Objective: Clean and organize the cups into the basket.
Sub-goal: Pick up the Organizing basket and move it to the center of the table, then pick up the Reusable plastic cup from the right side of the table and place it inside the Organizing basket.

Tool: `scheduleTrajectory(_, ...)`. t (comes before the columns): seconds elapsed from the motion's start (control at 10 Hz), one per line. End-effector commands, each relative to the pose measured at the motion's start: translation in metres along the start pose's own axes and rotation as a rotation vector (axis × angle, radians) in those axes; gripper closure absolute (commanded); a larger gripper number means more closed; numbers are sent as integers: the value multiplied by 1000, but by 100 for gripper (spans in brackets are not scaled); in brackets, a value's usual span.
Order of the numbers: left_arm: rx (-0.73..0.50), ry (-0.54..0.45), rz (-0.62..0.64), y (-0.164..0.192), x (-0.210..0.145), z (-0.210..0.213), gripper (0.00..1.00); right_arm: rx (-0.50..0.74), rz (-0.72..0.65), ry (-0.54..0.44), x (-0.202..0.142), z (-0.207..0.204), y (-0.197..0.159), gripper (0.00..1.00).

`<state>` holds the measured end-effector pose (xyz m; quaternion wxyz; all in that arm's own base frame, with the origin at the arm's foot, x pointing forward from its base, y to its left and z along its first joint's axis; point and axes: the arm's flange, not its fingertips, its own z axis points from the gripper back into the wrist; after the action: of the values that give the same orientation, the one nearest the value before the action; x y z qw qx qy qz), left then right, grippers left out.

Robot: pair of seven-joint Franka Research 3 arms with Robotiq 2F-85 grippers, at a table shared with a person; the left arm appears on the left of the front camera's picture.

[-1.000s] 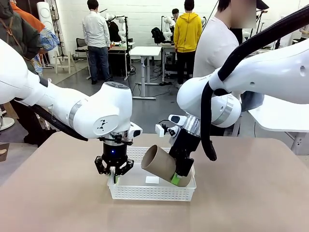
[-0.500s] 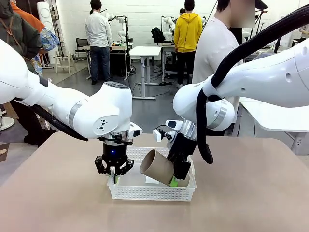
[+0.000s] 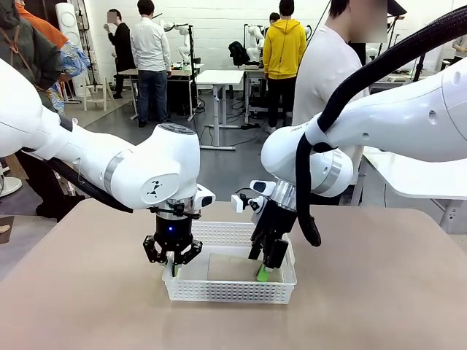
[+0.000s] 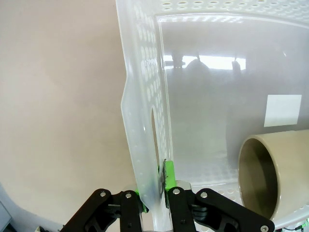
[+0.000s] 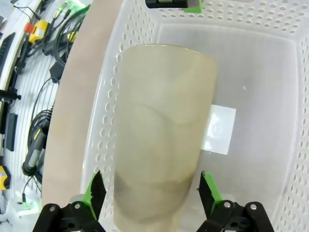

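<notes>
One kraft-brown cup (image 3: 230,267) lies on its side on the floor of the white perforated basket (image 3: 226,292) at mid-table. My right gripper (image 3: 265,264) hangs open over the basket's right end. In the right wrist view its green fingertips (image 5: 94,191) stand on either side of the cup (image 5: 161,135), a small gap off each side. My left gripper (image 3: 174,261) is shut on the basket's left wall. In the left wrist view the pads (image 4: 169,174) pinch that wall (image 4: 145,72), and the cup's open mouth (image 4: 260,174) faces them.
A white label (image 5: 219,129) is stuck on the basket floor beside the cup. A person (image 3: 328,73) stands at the table's far side. Bare tan tabletop (image 3: 379,292) lies around the basket. Cables (image 5: 43,96) lie on the floor past the table edge.
The right gripper has opened and let go of the brown cup. The cup, tilted in its fingers before, now lies flat in the basket. The left gripper has kept still.
</notes>
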<state>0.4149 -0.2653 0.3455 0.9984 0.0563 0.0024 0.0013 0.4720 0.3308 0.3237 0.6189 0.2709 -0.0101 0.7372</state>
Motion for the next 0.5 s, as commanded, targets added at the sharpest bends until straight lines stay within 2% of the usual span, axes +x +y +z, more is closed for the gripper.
scheduleTrajectory(0.0, 2, 3, 20, -5, -1, -1, 100, -6, -9, -10, 0, 12, 6, 0)
scheduleTrajectory(0.2, 2, 3, 20, -5, -1, -1, 100, -119, 29, -62, -7, 50, 36, 0)
scheduleTrajectory(0.4, 2, 3, 20, -5, -1, -1, 100, -255, 65, -165, -30, 107, 82, 0)
